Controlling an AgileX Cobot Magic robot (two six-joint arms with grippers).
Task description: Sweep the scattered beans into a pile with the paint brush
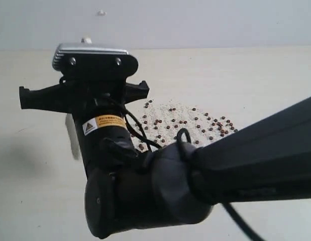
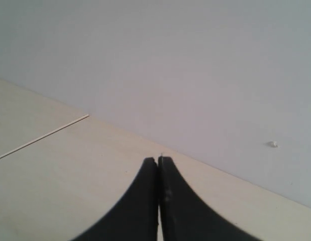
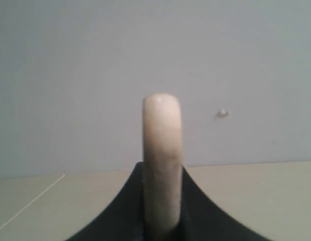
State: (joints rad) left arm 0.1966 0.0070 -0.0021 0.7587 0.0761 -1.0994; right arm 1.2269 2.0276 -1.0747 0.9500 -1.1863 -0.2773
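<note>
Your right fingers (image 3: 122, 211) are closed narrowly on the paint brush (image 3: 162, 130), gripping its pale wooden handle, whose rounded end pokes out past the tips. Your left fingers (image 2: 137, 206) are pressed together and empty above the counter (image 2: 55, 165). The beans (image 1: 188, 125) lie scattered among pale crumbs, beyond the right arm in the exterior view. Expect a light brush with a stiff handle. The smooth wood may twist under side load, so the mid-handle hold suits. The beans will likely roll, so favour gentle strokes.

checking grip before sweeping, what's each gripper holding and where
The right gripper holds the paint brush by its wooden handle; left gripper is shut on nothing.
</note>
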